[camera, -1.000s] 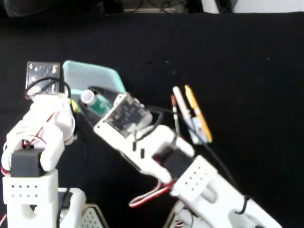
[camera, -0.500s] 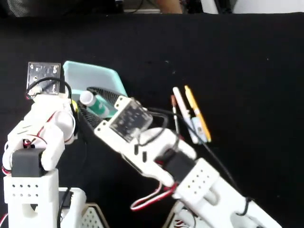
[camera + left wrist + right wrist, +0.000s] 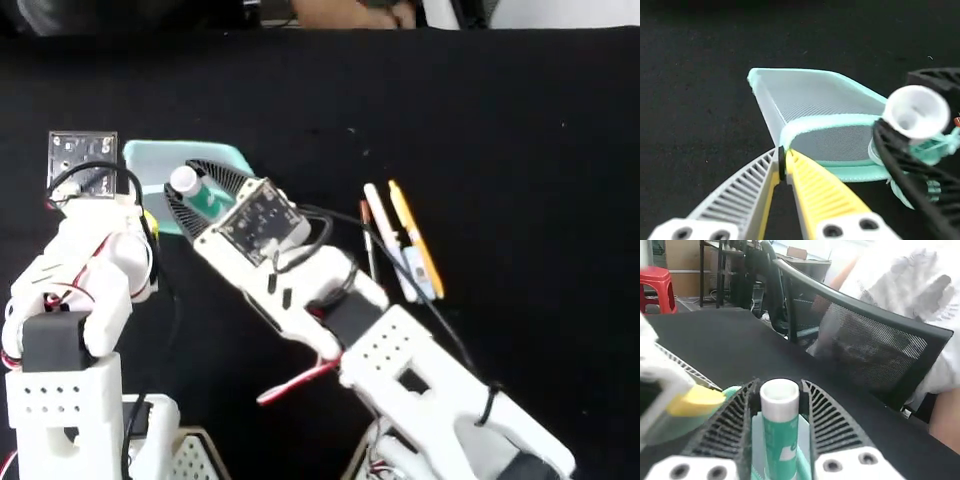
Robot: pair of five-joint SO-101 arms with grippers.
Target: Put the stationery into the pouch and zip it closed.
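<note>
The pouch (image 3: pixel 805 95) is pinched at its rim by the left gripper (image 3: pixel 782 161), probably to steady it while the glue stick (image 3: pixel 780 440), clamped in the right gripper (image 3: pixel 779 388), is inserted.

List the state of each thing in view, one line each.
pouch: open, rim pinched by left gripper.
glue stick: clamped in right gripper, at the pouch mouth.
pens: lying loose, outside the pouch.
left gripper: shut on pouch.
right gripper: shut on glue stick.

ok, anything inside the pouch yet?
Nothing visible through the pouch mesh; the right gripper, holding the glue stick by its mouth, covers that end.
</note>
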